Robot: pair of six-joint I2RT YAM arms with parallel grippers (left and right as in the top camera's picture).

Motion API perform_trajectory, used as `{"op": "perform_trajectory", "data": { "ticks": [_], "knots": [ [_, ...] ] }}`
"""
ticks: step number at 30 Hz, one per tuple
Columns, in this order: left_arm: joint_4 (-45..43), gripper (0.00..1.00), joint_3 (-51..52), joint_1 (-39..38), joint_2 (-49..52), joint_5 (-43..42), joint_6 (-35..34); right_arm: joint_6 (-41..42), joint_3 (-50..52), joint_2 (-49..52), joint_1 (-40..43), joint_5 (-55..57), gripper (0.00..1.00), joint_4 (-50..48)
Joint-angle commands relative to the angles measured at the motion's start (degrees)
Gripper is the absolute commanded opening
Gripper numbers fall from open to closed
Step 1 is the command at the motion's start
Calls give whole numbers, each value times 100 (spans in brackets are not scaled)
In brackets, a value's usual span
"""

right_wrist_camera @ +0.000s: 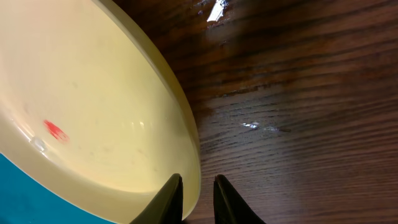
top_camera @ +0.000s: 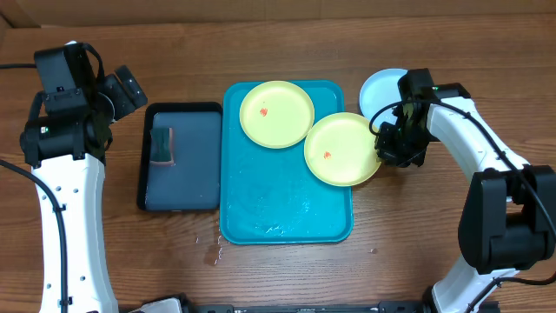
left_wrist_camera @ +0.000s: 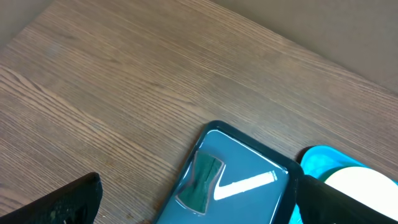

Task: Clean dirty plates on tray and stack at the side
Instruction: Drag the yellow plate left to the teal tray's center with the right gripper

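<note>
Right wrist shows the right gripper [right_wrist_camera: 198, 199] straddling the rim of the yellow-green plate [right_wrist_camera: 93, 106], which overhangs the teal tray [top_camera: 261, 226]. The left gripper [left_wrist_camera: 196, 186] gapes wide. This looks like the pickup step; next, grip and lift the plate level for wiping.

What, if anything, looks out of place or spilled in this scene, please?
One yellow-green plate overhangs the teal tray's right rim, its edge between the right gripper's jaws. Small wet specks also lie on the table off the tray's front-left corner, like spilled water.

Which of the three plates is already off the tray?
The light blue plate, on the table right of the teal tray; both yellow-green plates sit on the tray, one overhanging its right rim.
</note>
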State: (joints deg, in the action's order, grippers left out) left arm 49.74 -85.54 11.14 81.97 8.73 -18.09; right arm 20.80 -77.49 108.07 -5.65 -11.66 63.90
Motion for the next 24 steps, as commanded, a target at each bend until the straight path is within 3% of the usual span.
{"op": "perform_trajectory", "data": {
  "ticks": [1,12,15,17,24],
  "knots": [
    [-26,100,-98,9,15,-48,-81,28,37,-48,7,48,20,-39],
    [-26,100,-98,9,15,-48,-81,68,485,-48,9,39,17,-424],
    [-26,100,-98,9,15,-48,-79,68,378,-48,9,2,13,-352],
    [-26,100,-98,9,15,-48,-81,68,247,-48,9,-7,5,-212],
    [-26,100,-98,9,15,-48,-81,15,-192,-72,-26,-195,4,444]
  ]
}}
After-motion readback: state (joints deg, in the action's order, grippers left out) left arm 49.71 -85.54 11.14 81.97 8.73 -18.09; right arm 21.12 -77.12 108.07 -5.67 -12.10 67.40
